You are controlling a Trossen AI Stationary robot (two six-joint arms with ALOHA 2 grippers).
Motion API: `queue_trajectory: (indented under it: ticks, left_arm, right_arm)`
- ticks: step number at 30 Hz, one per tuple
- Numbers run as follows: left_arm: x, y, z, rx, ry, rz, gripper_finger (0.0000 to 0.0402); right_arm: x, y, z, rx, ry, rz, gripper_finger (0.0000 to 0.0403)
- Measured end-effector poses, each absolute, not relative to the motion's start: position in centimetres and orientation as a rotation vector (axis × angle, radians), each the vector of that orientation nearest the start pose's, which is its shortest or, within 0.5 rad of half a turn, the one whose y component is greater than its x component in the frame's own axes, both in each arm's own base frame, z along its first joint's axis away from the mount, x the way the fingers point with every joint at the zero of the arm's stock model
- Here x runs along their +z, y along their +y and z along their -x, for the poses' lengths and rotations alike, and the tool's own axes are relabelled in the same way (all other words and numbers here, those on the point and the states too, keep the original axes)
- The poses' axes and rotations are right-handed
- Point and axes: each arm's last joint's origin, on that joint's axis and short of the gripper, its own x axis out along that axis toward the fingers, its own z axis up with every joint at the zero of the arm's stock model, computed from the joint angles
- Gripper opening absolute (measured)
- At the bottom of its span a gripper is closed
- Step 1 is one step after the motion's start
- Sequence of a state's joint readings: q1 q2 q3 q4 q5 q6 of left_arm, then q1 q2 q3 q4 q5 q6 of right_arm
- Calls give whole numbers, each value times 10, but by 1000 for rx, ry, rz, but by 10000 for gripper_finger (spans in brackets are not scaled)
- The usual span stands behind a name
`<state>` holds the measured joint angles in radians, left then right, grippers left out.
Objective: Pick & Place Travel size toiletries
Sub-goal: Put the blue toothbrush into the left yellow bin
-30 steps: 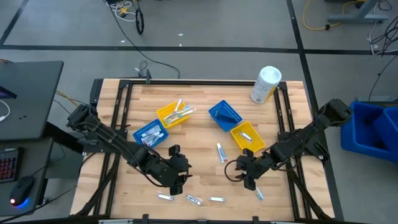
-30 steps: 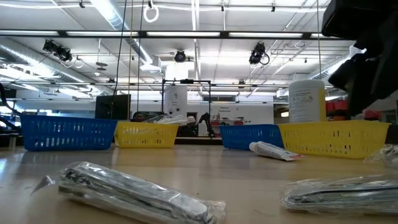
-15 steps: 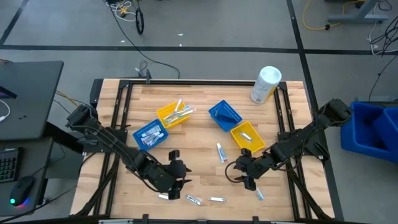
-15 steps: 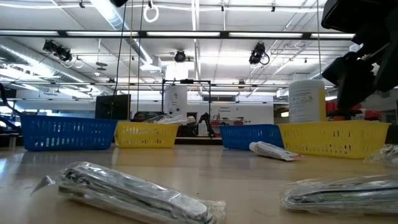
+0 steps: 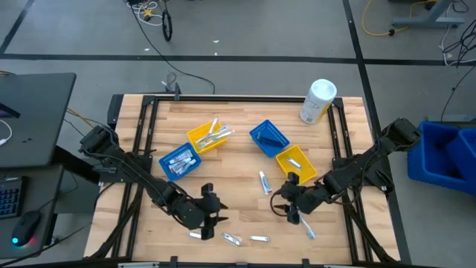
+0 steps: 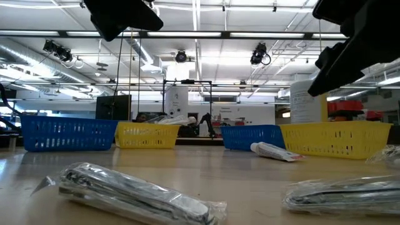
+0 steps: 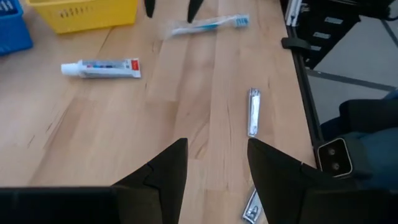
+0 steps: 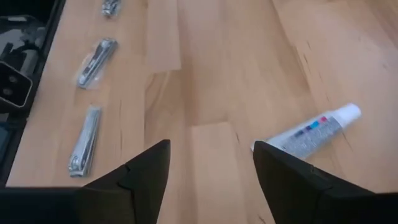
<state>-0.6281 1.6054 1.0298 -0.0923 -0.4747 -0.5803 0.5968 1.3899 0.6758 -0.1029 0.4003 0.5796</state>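
A white toothpaste tube lies flat on the wood between the arms and also shows as the tube and the tube. A wrapped toothbrush lies near my right arm. Three wrapped silver clippers lie along the near edge. My left gripper hovers open above the near-left table, its fingers over bare wood. My right gripper hovers open just near of the tube, its fingers also over bare wood.
Two yellow bins and two blue bins stand mid-table, holding items. A white cylindrical container stands at the far right corner. Bare wood lies between the grippers. A large blue bin sits off the table's right.
My left gripper has drifted a little lower. My right gripper has moved slightly toward the left and far edge, closer to the toothpaste tube. No item on the table has moved.
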Motion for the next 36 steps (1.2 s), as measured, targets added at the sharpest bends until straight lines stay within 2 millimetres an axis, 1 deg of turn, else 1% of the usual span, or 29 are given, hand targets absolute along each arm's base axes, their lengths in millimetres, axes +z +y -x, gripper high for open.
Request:
queue_trajectory:
  ticks: [5,15,21,29,36]
  left_arm:
    - [228,-190,-284,21,566,219,175]
    - [230,-189,-286,51,533,208,175]
    - [230,-188,-286,109,506,217,175]
    - [230,-188,-286,107,506,210,175]
    - [230,-187,-286,104,505,170,175]
  right_arm:
    - [181,138,-225,-12,715,-125,237]
    - [181,129,-230,-75,694,-121,250]
    - [181,125,-232,-88,694,-115,237]
    - [181,121,-234,-94,696,-101,226]
    - [181,121,-234,-106,694,-139,243]
